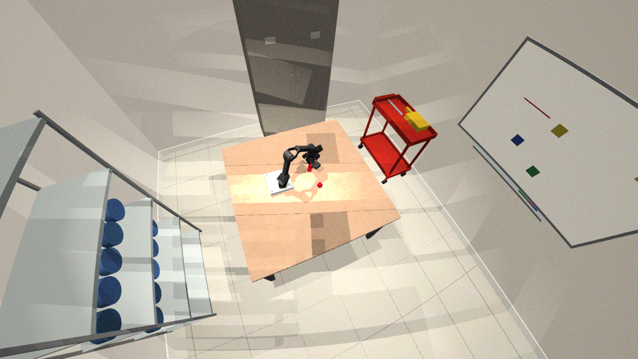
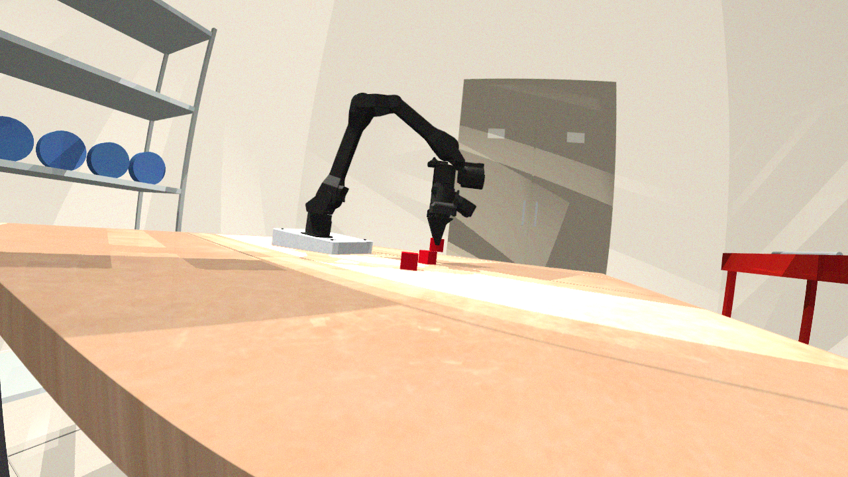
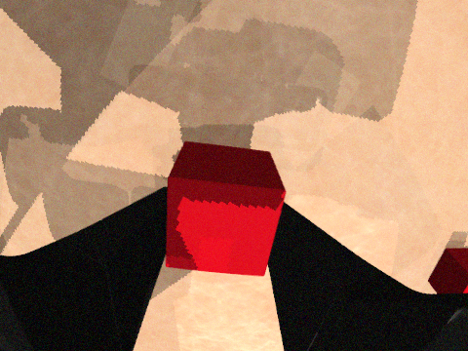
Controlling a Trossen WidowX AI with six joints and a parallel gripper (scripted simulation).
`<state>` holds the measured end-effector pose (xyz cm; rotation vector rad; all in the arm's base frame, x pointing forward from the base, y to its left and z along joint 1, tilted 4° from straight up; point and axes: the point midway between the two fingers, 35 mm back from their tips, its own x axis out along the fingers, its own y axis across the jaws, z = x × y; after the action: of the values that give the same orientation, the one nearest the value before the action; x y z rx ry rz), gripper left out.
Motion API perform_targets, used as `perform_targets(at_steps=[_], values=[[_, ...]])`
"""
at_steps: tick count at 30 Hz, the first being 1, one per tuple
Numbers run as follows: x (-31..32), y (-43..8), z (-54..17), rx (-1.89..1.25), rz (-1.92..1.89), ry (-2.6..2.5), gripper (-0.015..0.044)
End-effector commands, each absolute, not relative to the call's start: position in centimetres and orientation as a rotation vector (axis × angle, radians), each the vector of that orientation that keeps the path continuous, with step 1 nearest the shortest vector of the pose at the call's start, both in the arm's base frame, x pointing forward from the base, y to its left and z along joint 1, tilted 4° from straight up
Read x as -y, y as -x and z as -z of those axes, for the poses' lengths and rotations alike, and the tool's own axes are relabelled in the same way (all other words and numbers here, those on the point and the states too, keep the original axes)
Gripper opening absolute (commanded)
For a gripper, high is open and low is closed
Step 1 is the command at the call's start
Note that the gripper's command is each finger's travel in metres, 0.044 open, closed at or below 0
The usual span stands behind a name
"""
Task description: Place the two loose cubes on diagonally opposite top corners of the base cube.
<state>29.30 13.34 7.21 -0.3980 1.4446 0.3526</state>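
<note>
My gripper (image 2: 437, 240) (image 3: 221, 205) points down, shut on a red loose cube (image 2: 434, 244) (image 3: 226, 244). In the wrist view its faces sit between both black fingers. It is held a little above the table. In the exterior view it appears just up and right of a second red cube (image 2: 427, 257) on the table. A third red cube (image 2: 408, 261) (image 1: 319, 184) stands on the table nearer that camera. A red cube (image 3: 449, 273) is partly cut off at the wrist view's right edge. Which table cube is the base I cannot tell. In the top view the arm partly hides the held cube.
The arm's white mounting plate (image 1: 289, 188) (image 2: 350, 246) is on the wooden table (image 1: 267, 241) (image 2: 415, 379). Off the table stand a red cart (image 1: 384, 153) (image 2: 764, 265), shelving with blue round items, and a dark cabinet (image 1: 289, 58) (image 2: 536, 112). Strong light and shadow patches cross the tabletop.
</note>
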Motion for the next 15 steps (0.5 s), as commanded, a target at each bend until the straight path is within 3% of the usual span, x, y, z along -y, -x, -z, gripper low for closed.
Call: perform_targets(at_steps=[1, 6, 10, 15], values=[[-13.3, -29.33, -7.17, -1.444, -0.349, 0.399, 0.0105], [-13.3, -29.33, -7.17, -1.444, -0.349, 0.399, 0.0105], [-13.3, -29.33, -7.17, -1.444, -0.349, 0.399, 0.0205], [-13.3, -29.33, -7.17, -1.444, -0.349, 0.399, 0.0205]])
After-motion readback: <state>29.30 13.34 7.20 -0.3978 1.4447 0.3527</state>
